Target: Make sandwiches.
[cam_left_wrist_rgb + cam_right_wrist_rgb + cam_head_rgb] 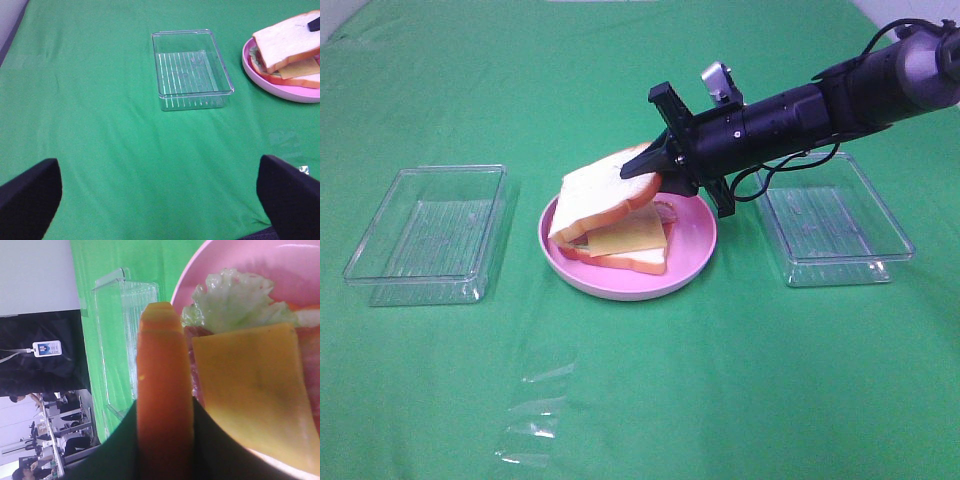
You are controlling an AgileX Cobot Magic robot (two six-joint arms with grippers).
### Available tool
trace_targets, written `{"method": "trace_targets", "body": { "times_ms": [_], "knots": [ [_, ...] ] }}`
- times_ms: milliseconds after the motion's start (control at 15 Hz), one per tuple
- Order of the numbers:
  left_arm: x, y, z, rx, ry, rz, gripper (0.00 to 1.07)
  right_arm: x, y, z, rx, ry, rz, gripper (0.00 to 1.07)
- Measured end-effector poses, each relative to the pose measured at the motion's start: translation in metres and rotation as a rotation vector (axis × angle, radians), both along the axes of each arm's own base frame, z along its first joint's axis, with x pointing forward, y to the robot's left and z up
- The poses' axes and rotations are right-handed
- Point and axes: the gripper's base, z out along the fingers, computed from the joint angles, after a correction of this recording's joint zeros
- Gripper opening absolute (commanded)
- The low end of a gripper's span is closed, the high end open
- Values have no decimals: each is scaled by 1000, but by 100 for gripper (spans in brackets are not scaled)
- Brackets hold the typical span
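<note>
One sandwich stack (620,235) lies on the round pink plate (692,262), which serves as the landmark. The bottom bread slice (638,262) rests flat on the plate, with lettuce (235,300), bacon (192,347) and a yellow cheese slice (628,237) on it. The top bread slice (600,192) is tilted: its edge toward the left tray touches the stack, while its opposite edge is raised above the plate. The right pincer (655,160) is clamped narrowly on that raised crust edge, one finger on each face. A clear tray (428,232) sits well apart from the plate on one side; a second clear tray (835,225) sits near it on the other. Crumpled clear film (535,420) lies on the green tabletop (720,380) nearer the camera than the plate. The left pincer (160,200) hangs wide apart, holding nothing, above the tabletop beyond the first tray.
</note>
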Motion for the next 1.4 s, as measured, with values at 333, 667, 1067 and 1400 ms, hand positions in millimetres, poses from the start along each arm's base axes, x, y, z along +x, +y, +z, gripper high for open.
{"method": "trace_targets", "body": {
  "times_ms": [333,667,1067,1400],
  "knots": [
    [0,0,0,0,0,0,98,0,-2,-3,-41,-15,9,15],
    [0,0,0,0,0,0,98,-1,-3,-5,-64,-21,28,62],
    [0,0,0,0,0,0,98,-4,-9,-4,-180,-19,56,77],
    [0,0,0,0,0,0,98,-10,-25,25,-389,-66,72,78]
  ]
}}
